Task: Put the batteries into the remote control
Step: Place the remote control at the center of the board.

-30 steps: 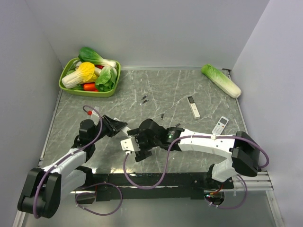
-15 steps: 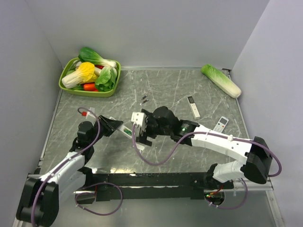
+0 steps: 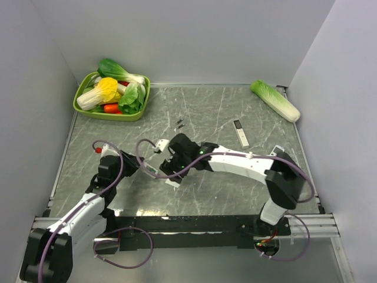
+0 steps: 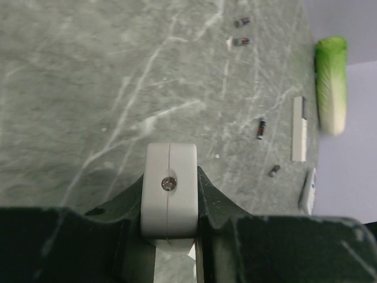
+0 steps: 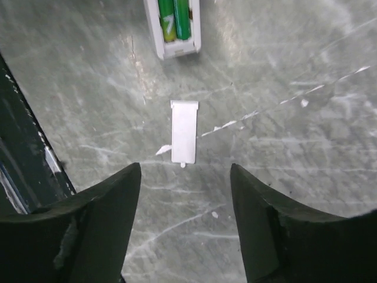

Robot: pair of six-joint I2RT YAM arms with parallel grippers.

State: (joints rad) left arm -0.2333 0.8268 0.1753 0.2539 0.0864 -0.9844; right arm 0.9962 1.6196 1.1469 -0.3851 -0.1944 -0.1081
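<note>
Right gripper [image 5: 184, 177] has swung left, jaws apart; flat white plastic cover [image 5: 184, 132] lies dead ahead, lengthwise toward slim white remote control [image 5: 174, 35] w/ green cylindrical batteries [image 5: 175, 17], clamped by left gripper [image 3: 139, 165].

Top camera looks down from behind over the whole bench [image 3: 235, 194]. Left wrist faces across toward the napa cabbage [image 4: 331, 82], also in top; right wrist stares down, close.
</note>
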